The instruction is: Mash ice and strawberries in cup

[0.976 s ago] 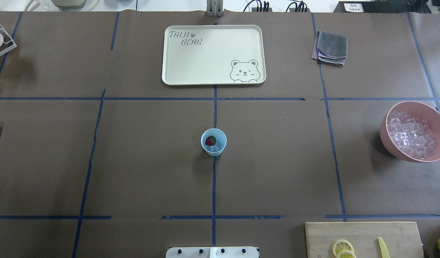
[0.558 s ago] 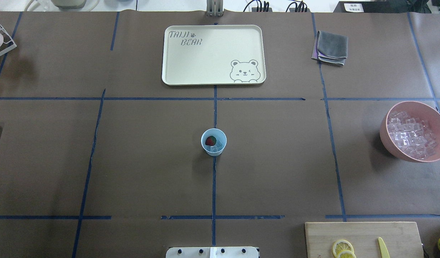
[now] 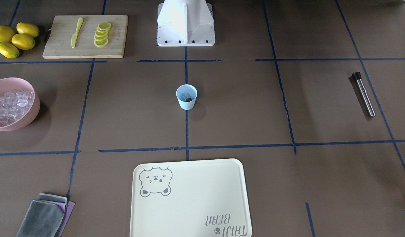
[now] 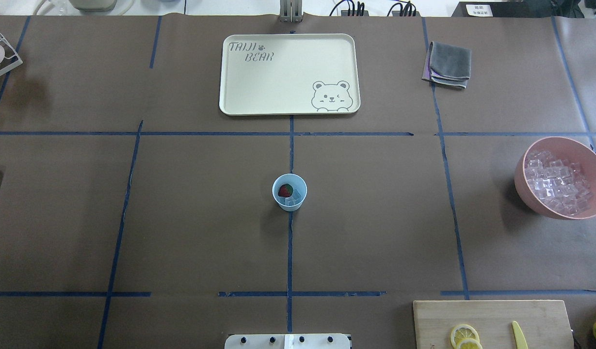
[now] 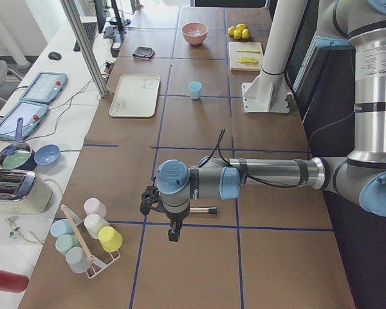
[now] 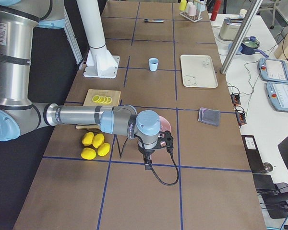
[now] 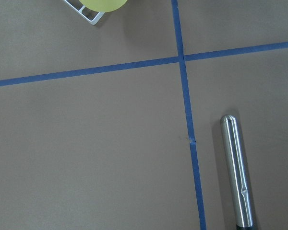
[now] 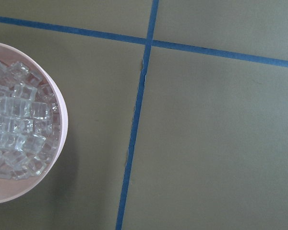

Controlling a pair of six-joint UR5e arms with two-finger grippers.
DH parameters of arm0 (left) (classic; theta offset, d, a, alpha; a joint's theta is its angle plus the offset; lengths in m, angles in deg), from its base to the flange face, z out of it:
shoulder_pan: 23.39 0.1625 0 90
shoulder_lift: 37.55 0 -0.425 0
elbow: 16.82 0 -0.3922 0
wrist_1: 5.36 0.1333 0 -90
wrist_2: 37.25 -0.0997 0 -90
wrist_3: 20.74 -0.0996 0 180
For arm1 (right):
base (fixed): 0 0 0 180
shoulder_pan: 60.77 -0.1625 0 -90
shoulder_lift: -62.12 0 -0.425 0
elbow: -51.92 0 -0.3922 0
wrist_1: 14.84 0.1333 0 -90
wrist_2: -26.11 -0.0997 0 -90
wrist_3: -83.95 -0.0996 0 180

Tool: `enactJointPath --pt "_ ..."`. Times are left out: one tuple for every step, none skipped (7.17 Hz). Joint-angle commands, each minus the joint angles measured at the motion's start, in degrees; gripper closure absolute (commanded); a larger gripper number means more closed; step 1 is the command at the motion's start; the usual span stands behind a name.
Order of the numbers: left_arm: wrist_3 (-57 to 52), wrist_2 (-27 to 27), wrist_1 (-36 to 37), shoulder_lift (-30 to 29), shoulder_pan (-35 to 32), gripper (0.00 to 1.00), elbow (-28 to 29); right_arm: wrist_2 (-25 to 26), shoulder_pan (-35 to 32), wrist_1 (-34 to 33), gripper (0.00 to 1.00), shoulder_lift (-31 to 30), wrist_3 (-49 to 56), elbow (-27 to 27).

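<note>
**Muddler not yet in hand; cup loaded and waiting at desk centre**

You had the small light blue plastic cup (image 4: 289, 192) standing upright at the middle of the brown paper-covered desk (image 4: 375, 232), on the blue tape line. Inside it lay the tiny red strawberry with a dark green tip (image 4: 285, 190) beside a few small clear ice cubes (image 4: 293, 199). Nothing appeared mashed.

Both arms stood well apart from the cup. The left gripper (image 5: 173, 235) hung high over the desk just beside the steel muddler with a black end (image 3: 363, 94); the right gripper (image 6: 147, 165) hung near the large pink bowl of ice cubes (image 4: 562, 177). Each showed only in a side view, so I could not tell how far either stood open, but both held nothing.

Judged from this, the step in hand was fetching the muddler. You would do well to centre the left gripper across the shaft, take it near the middle, and lift it level before carrying it over. The cup is light and may tip under an off-centre press; come straight down.

The front-facing view showed the whole muddler, which the overhead view cut to a sliver at its left edge. The left wrist view showed the rounded steel tip closely, but no fingers.
</note>
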Motion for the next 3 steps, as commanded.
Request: enactJointPath --pt "0.08 -0.16 0.09 0.79 0.0 0.0 0.09 -0.09 0.0 0.0 0.0 -0.47 -0.09 0.0" --pt "0.08 -0.07 0.09 1.93 0.0 0.0 0.0 -0.26 0.0 0.0 0.0 -0.82 -0.27 -0.09" --pt "-0.01 -0.07 0.0 2.72 0.0 0.0 0.0 -1.05 0.0 0.0 0.0 -1.52 -0.27 -0.18"
